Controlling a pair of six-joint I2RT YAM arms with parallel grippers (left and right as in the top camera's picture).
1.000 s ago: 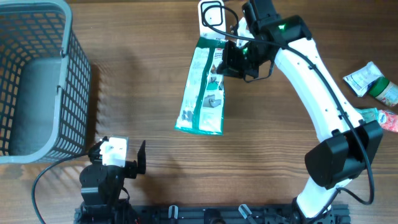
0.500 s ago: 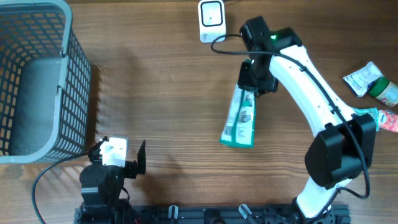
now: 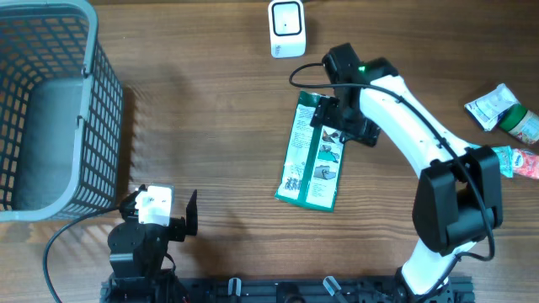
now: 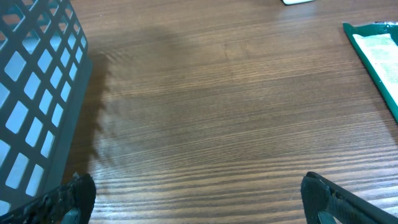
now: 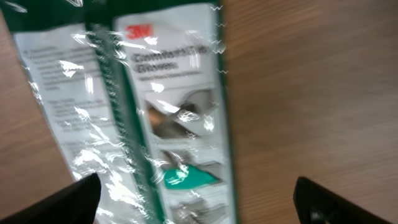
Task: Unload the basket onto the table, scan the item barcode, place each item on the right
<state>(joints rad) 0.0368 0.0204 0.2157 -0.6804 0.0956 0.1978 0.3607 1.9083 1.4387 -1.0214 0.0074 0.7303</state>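
Bright, even light from above w/ soft basket [image 3: 105, 101] shadow spilling right on wood table [image 3: 210, 101], plus glare streaks and motion blur on green packet [image 5: 168, 112] in right wrist view.

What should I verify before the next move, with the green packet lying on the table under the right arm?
1. Right claw open, holding nothing: ok.
2. Green packet flat on the table, below the right claw: ok.
3. Barcode on the packet's upward face: cannot tell, the print is blurred.
4. Scanner unobstructed and apart from the packet: ok.
5. Left claw open, beside the basket, away from the packet: ok.
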